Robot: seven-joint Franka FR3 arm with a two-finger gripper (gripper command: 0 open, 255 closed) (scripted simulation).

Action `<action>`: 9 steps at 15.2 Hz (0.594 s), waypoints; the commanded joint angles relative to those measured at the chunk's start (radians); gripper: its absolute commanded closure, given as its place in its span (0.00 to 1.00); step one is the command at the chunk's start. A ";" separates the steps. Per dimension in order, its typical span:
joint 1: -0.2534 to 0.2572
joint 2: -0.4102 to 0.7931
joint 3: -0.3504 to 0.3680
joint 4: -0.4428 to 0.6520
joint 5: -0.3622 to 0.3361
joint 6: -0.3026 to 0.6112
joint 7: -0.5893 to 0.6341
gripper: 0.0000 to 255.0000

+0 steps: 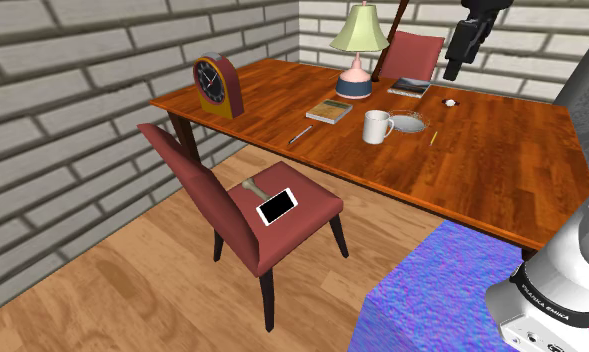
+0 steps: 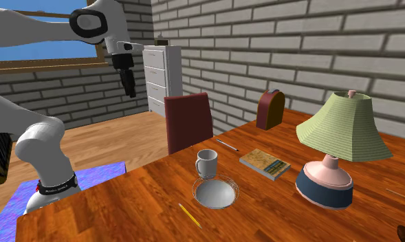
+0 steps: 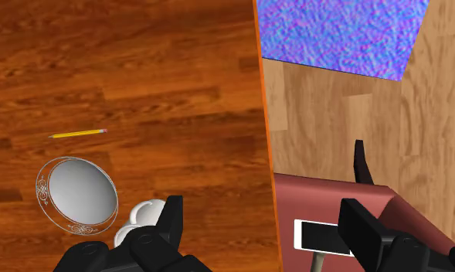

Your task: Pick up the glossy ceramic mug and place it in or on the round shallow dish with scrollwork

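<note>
Legible marking, one item: the dark collar (image 1: 548, 298) at the foot of the arm reads "FRANKA EMIKA" in white in the shoulder view. The second exterior view shows white lettering there, too small to read. Clock (image 1: 216, 84) dial and book (image 2: 265, 163) cover: nothing legible.

Table (image 1: 482, 160) — mug (image 1: 377, 127), dish (image 1: 411, 122), pencil (image 1: 433, 137), lamp (image 1: 359, 55)

Shoulder view high, second opposite across shared table (image 2: 125, 206), wrist straight down

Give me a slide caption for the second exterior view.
White mug stands beside the round dish on a wooden table; the open end effector hangs high, away from both.
</note>
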 commanded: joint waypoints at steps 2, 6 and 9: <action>-0.003 0.026 -0.008 -0.003 -0.003 0.028 -0.003 0.00; -0.014 0.141 -0.040 -0.003 -0.013 0.134 -0.017 0.00; -0.022 0.236 -0.062 0.010 -0.016 0.208 -0.028 0.00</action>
